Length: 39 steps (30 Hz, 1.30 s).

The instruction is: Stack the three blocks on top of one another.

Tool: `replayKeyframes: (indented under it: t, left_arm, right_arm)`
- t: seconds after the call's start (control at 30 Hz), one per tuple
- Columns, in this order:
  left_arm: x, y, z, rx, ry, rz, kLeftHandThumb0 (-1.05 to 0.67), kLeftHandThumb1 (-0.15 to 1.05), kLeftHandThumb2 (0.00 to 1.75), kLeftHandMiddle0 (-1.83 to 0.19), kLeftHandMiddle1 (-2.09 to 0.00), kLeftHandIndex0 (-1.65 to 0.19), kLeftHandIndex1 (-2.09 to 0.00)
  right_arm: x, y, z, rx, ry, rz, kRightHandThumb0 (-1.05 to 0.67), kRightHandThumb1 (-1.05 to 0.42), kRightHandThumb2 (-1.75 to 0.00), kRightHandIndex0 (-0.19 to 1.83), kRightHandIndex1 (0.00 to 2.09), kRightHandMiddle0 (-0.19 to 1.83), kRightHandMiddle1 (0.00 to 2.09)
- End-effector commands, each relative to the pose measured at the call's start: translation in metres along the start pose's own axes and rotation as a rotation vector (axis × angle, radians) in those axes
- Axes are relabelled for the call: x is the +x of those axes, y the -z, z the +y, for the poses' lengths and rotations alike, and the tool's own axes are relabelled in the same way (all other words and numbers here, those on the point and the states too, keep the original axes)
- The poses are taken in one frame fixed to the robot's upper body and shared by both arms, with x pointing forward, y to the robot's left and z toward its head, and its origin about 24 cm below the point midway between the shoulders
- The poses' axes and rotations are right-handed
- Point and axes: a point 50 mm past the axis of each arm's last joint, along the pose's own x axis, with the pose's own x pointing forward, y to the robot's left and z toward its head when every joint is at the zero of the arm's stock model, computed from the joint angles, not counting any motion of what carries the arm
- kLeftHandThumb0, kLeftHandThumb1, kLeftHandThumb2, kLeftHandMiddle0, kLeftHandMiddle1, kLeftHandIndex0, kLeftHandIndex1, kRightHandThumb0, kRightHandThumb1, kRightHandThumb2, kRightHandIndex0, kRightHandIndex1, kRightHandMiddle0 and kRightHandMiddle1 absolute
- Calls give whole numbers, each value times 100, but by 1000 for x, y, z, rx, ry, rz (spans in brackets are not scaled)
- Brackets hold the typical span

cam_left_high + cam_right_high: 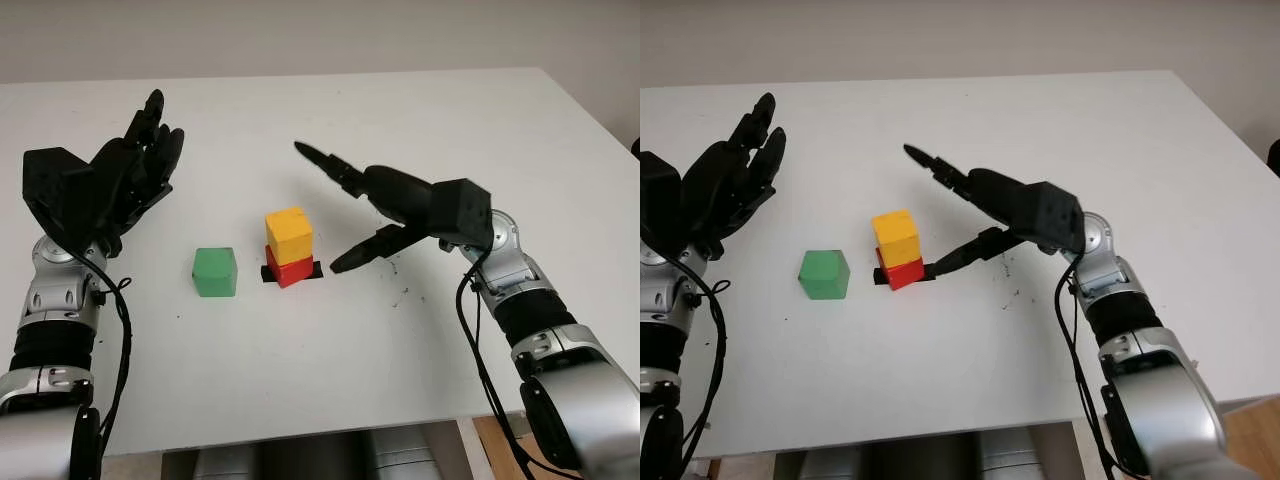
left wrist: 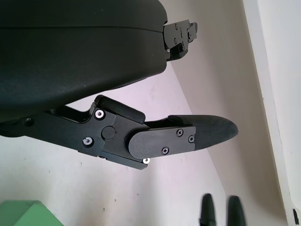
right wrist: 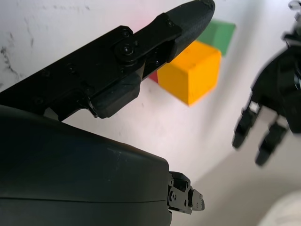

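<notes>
Left eye view: we list a white table (image 1: 420, 400) carrying three blocks. The yellow block (image 1: 289, 236) sits on top of the red block (image 1: 291, 269), which stands on a small black mark (image 1: 314, 273). The green block (image 1: 215, 272) rests alone on the table, near the yellow block on its left side. Our right hand (image 1: 372, 213) hovers just right of the yellow block, open and holding nothing. Our left hand (image 1: 120, 185) is raised, well left of the yellow block, open.
</notes>
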Motion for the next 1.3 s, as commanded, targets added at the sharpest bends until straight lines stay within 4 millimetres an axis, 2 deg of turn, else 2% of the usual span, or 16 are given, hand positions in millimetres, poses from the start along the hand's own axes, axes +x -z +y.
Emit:
replayKeyframes:
  t: [0.0, 0.03, 0.07, 0.1, 0.17, 0.23, 0.33, 0.43, 0.57, 0.67, 0.87, 1.03, 1.27]
  left_arm:
    - [-5, -8, 11, 39, -21, -41, -71, 105, 47, 19, 0, 19, 0]
    - [-7, -12, 15, 65, -20, -54, -70, 105, 47, 19, 0, 19, 0]
    - [-8, -15, 19, 91, -21, -58, -69, 105, 44, 11, -4, 12, -4]
    - [-9, -19, 22, 121, -20, -59, -69, 105, 41, 6, -7, 8, -6]
    - [-12, -26, 28, 226, -12, -65, -69, 105, 29, -13, -12, -4, -11]
    - [-15, -35, 33, 342, 9, -70, -69, 105, 22, -24, -11, -12, -13]
    - [-19, -50, 37, 502, 48, -59, -69, 103, 9, -31, -8, -18, -13]
    - [-24, -64, 36, 725, 98, -59, -69, 100, 6, -35, -8, -23, -14]
    - [-32, -74, 27, 1021, 207, -38, -77, 100, 6, -35, -7, -26, -14]
    - [-37, -75, 19, 1094, 276, 7, -86, 100, 5, -26, -3, -23, -11]
    - [-43, -74, 1, 1166, 384, 64, -84, 94, 4, -14, -1, -14, -5]
    - [-45, -72, -8, 1203, 434, 87, -82, 89, 3, -12, -4, -12, -5]
    - [-44, -66, -12, 1226, 477, 126, -78, 88, 5, -14, -5, -16, -7]
  right_arm:
    - [-4, -3, -12, 46, 76, -10, -99, -96, -13, -19, 0, -19, 0]
    - [-6, -3, -15, 58, 130, -19, -98, -100, -16, -19, 0, -19, 0]
    - [-8, -4, -16, 65, 172, -30, -95, -103, -36, -19, 0, -19, 0]
    - [-9, -4, -17, 73, 208, -37, -93, -104, -45, -19, 0, -19, 0]
    - [-11, -3, -17, 122, 253, -49, -87, -105, -54, -19, 0, -19, 0]
    - [-12, -1, -16, 203, 282, -61, -85, -105, -57, -19, 0, -19, 0]
    - [-13, 0, -15, 266, 337, -79, -84, -105, -64, -19, 0, -19, 0]
    - [-13, 2, -12, 340, 398, -89, -75, -105, -73, -19, 0, -19, 0]
    - [-10, 7, -7, 430, 433, -58, -78, -105, -75, -19, 0, -19, 0]
    - [-9, 11, -2, 448, 437, -29, -81, -105, -77, -19, 0, -19, 0]
    - [-5, 15, 10, 471, 410, 27, -80, -105, -79, -19, 0, -19, 0]
    - [-5, 17, 13, 493, 420, 45, -78, -105, -80, -19, 0, -19, 0]
    - [-4, 18, 15, 506, 414, 81, -78, -105, -79, -19, 0, -19, 0]
